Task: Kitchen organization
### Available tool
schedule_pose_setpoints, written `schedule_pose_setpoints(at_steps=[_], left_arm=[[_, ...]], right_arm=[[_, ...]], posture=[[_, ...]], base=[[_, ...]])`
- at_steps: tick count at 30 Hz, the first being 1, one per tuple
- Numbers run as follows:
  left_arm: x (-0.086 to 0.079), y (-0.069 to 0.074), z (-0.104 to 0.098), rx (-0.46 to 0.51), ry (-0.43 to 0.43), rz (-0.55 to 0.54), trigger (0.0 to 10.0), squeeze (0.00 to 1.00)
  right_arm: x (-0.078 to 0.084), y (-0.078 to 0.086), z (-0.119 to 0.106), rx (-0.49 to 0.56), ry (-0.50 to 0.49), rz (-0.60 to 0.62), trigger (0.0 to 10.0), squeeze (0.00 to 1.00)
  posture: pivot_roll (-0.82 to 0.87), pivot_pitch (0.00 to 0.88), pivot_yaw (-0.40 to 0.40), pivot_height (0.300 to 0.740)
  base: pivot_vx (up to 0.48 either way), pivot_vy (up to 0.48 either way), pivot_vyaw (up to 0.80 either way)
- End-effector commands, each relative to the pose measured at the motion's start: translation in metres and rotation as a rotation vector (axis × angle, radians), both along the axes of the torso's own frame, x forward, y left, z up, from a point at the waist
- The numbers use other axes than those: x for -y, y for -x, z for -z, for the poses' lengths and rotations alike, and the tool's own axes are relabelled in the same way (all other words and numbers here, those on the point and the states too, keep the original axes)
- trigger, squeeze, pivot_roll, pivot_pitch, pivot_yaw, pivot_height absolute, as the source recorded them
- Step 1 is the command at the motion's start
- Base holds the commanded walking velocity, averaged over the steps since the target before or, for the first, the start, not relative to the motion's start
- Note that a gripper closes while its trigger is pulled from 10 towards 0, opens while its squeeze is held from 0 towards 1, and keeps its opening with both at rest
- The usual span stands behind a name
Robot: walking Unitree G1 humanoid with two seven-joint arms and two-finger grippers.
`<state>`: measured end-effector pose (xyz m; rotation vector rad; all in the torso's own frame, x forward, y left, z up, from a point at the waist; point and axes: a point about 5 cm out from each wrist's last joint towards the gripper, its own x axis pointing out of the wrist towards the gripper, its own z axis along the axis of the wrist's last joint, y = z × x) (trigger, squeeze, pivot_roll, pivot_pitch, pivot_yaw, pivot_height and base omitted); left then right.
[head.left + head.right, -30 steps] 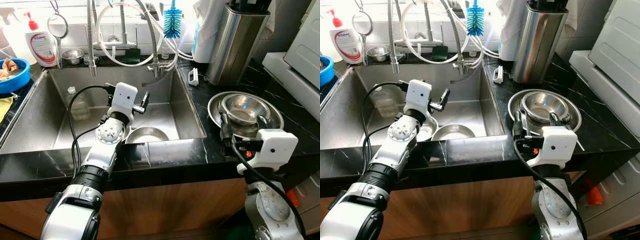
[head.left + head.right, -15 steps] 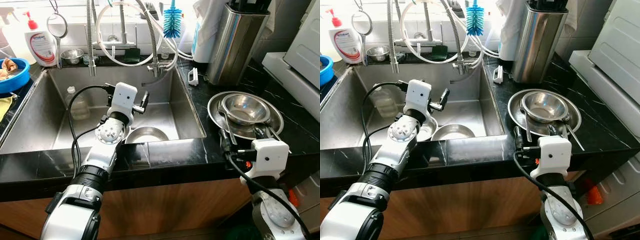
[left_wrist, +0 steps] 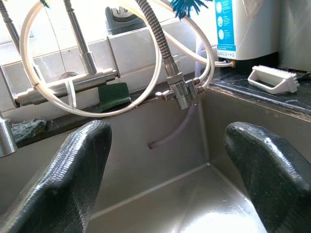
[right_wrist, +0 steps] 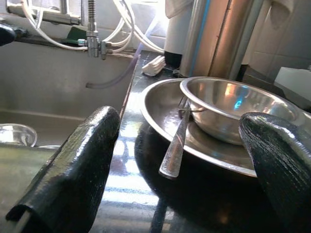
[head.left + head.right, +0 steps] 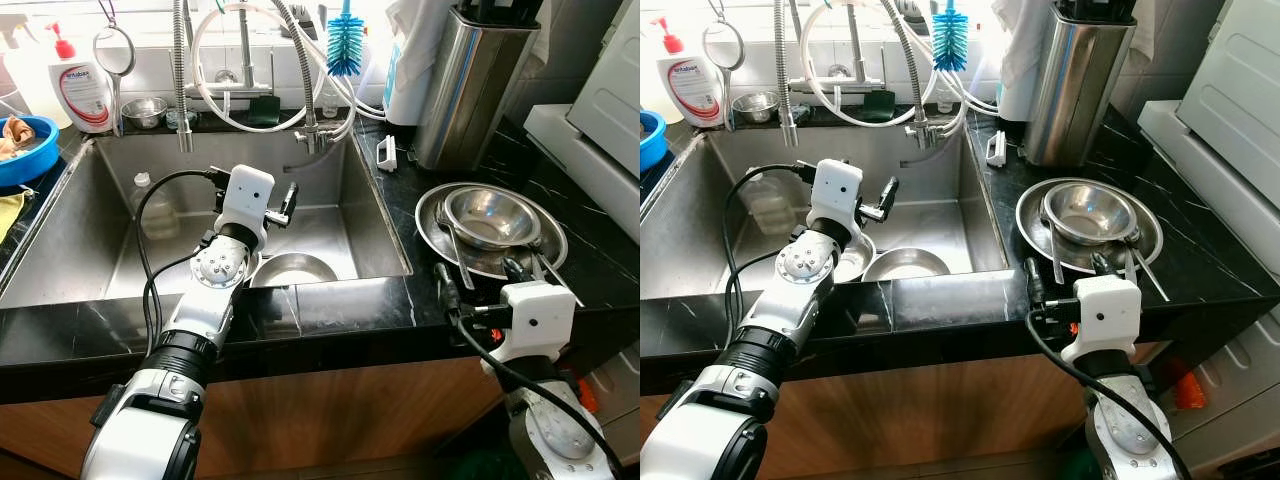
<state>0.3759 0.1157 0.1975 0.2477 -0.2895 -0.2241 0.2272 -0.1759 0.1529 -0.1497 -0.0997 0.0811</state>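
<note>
Left hand [image 5: 283,205] has stayed over the sink [image 5: 70,240], fingers spread and empty, above the bowl [image 5: 295,270] on its floor. On the desk [image 5: 400,200], my right hand [image 5: 1072,278], also released, is still close to the stacked bowl [image 5: 490,217] and plate [image 5: 432,218], leaving them placed.

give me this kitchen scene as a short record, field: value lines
setting: steel sink set in a black counter
left gripper: open, held over the sink, holding nothing
right gripper: open, at the counter's front edge, facing the stacked dishes, holding nothing
on counter: small steel bowl sitting in a wide steel plate, utensils resting on the plate
in sink: steel bowl, clear bottle
behind sink: blue bottle brush, soap bottle
</note>
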Motion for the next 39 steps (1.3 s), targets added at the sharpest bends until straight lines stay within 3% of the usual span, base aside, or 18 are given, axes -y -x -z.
schedule_pose_setpoints(at_steps=[1, 17, 18, 19, 21, 25, 27, 30, 31, 32, 39], left_arm=[[0.0, 0.001, -0.003, 0.019, -0.012, -0.004, 10.0, 0.0], [0.001, 0.001, -0.004, 0.021, -0.014, 0.0, 10.0, 0.0], [0.001, 0.001, -0.004, 0.021, -0.014, 0.0, 10.0, 0.0], [0.001, 0.001, -0.004, 0.021, -0.014, -0.001, 10.0, 0.0], [0.001, 0.001, -0.004, 0.021, -0.016, 0.0, 10.0, 0.0], [0.002, 0.001, -0.004, 0.021, -0.017, 0.002, 10.0, 0.0], [0.002, 0.001, -0.005, 0.022, -0.016, 0.004, 10.0, 0.0], [0.002, 0.001, -0.005, 0.023, -0.016, 0.005, 10.0, 0.0], [0.002, 0.001, -0.005, 0.023, -0.016, 0.005, 10.0, 0.0], [0.002, 0.001, -0.005, 0.023, -0.016, 0.005, 10.0, 0.0], [0.002, 0.001, -0.005, 0.024, -0.016, 0.005, 10.0, 0.0]], right_arm=[[0.004, 0.0, 0.0, -0.002, 0.006, 0.01, 10.0, 0.0], [0.006, -0.002, 0.007, -0.053, 0.032, -0.014, 9.8, 0.0], [0.006, -0.002, 0.007, -0.055, 0.035, -0.02, 3.8, 0.0], [0.005, -0.002, 0.007, -0.055, 0.036, -0.025, 0.4, 0.0], [0.004, -0.002, 0.007, -0.059, 0.037, -0.039, 0.0, 0.0], [0.002, -0.002, 0.01, -0.076, 0.043, -0.05, 0.0, 0.0], [0.002, -0.002, 0.011, -0.081, 0.047, -0.057, 2.0, 0.0], [0.002, -0.002, 0.011, -0.083, 0.048, -0.06, 2.5, 0.0], [0.002, -0.002, 0.011, -0.083, 0.049, -0.06, 4.1, 0.0], [0.002, -0.002, 0.011, -0.087, 0.054, -0.055, 10.0, 0.0], [0.003, -0.003, 0.012, -0.092, 0.061, -0.055, 10.0, 0.0]], posture=[[-0.01, 0.05, -0.044, 0.74], [0.0, 0.053, -0.046, 0.74], [0.0, 0.053, -0.046, 0.74], [0.0, 0.053, -0.046, 0.74], [0.0, 0.053, -0.046, 0.74], [0.0, 0.054, -0.046, 0.74], [0.0, 0.054, -0.046, 0.74], [0.0, 0.054, -0.046, 0.74], [0.0, 0.054, -0.046, 0.74], [0.0, 0.054, -0.046, 0.74], [0.0, 0.053, -0.047, 0.74]], base=[[0.0, 0.0, 0.0], [0.0, 0.0, 0.0], [0.0, 0.0, 0.0], [0.0, 0.0, 0.0], [0.0, 0.0, 0.0], [0.0, 0.0, 0.0], [0.0, 0.0, 0.0], [0.0, 0.0, 0.0], [0.0, 0.0, 0.0], [0.0, 0.0, 0.0], [0.0, 0.0, 0.0]])
